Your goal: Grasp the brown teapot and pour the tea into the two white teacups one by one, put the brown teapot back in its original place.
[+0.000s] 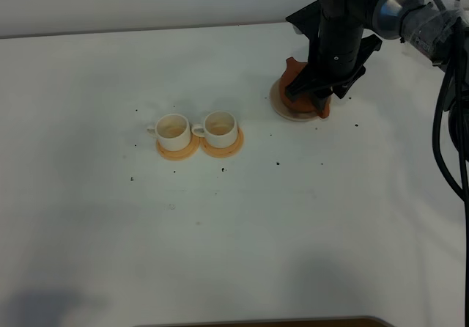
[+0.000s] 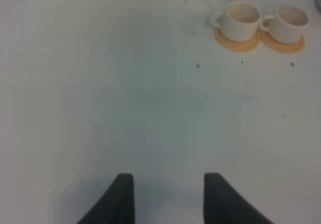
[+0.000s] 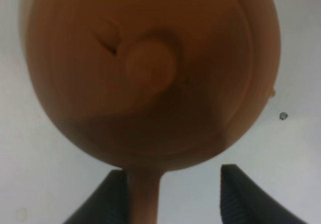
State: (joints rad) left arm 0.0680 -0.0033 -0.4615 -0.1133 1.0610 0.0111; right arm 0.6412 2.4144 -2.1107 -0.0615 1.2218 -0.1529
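The brown teapot sits on the pale cream saucer at the back right, mostly hidden by my right arm. My right gripper is down over it. In the right wrist view the teapot fills the frame with its lid knob up. Its handle lies between my open right gripper's fingers, close to one of them. The two white teacups stand side by side on orange-tan coasters at the centre left. They also show in the left wrist view. My left gripper is open over bare table.
Two orange-tan coasters lie under the cups. Small dark specks dot the white table. Black cables hang at the right edge. The left arm is out of the exterior high view.
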